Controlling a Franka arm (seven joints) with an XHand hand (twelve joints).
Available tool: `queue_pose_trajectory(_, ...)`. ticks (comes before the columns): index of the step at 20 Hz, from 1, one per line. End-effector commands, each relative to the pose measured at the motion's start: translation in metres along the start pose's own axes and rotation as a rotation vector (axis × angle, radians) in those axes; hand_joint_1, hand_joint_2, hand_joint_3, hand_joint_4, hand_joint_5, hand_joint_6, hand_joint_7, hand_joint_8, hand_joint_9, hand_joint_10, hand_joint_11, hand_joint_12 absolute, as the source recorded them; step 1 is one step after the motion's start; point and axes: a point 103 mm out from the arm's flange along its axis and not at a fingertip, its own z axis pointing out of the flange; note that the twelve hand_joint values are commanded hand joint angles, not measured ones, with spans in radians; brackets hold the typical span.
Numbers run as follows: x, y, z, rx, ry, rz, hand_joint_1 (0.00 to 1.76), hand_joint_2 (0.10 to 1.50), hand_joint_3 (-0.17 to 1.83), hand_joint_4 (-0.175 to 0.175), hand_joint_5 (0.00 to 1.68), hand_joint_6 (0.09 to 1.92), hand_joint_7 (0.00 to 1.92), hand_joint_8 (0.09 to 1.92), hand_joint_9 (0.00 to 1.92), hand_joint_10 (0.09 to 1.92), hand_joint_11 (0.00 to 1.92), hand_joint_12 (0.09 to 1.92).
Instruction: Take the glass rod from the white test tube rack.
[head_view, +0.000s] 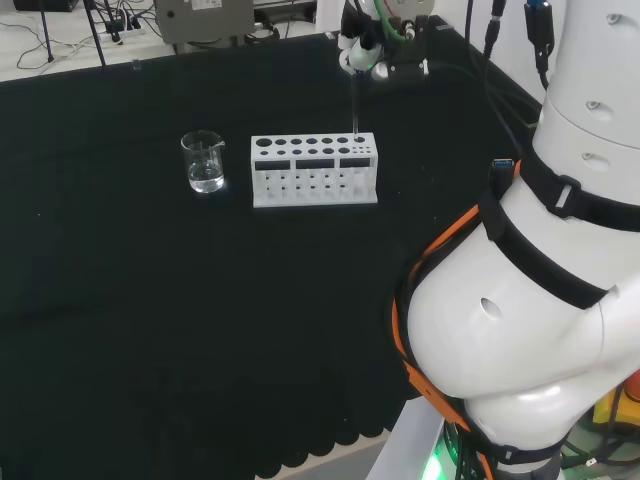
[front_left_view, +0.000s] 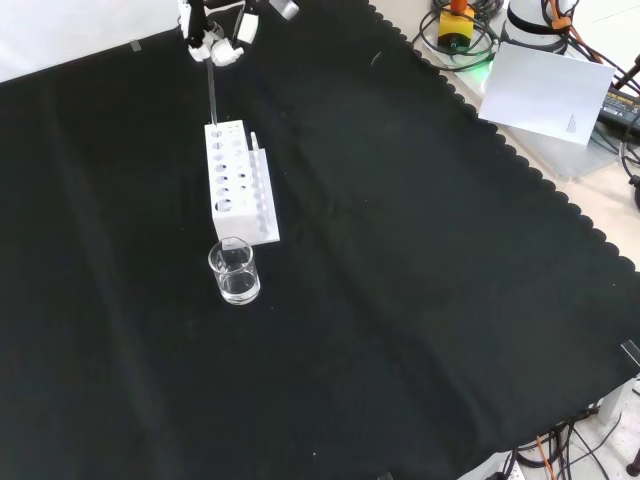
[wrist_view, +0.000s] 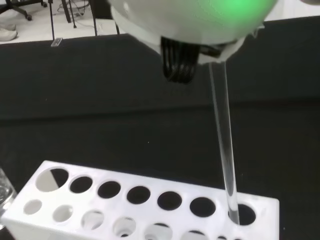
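In the head view the test tube rack (head_view: 314, 170) stands on the tabletop (head_view: 150, 300), nearer its far edge than its near one. The beaker (head_view: 204, 161) stands just left of the rack, apart from it. The glass rod (head_view: 356, 110) stands upright in the rack's far right corner hole, its top at the hand (head_view: 372, 55) above.

My arm is a run of big, rounded white links, glossy, with small round dimples in the shells. Black straps wrap the joints, and an orange cable traces the curve of the lower link. Dark cables run along the upper part. My hand (head_view: 365, 55) is black and white, with green wiring near it.
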Motion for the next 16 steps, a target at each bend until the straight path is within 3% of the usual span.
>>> queue_pose_trajectory(1,0.007,-0.011,-0.029,0.057,0.012,0.008,1.34,0.54,0.83,-0.175,1.29,0.47,1.41,0.76,1.71,0.60,1.41,1.04)
queue_pose_trajectory(16,0.008,-0.034,-0.098,-0.024,0.020,0.008,1.34,0.53,0.84,-0.175,1.31,0.43,1.43,0.73,1.74,0.57,1.39,1.07)
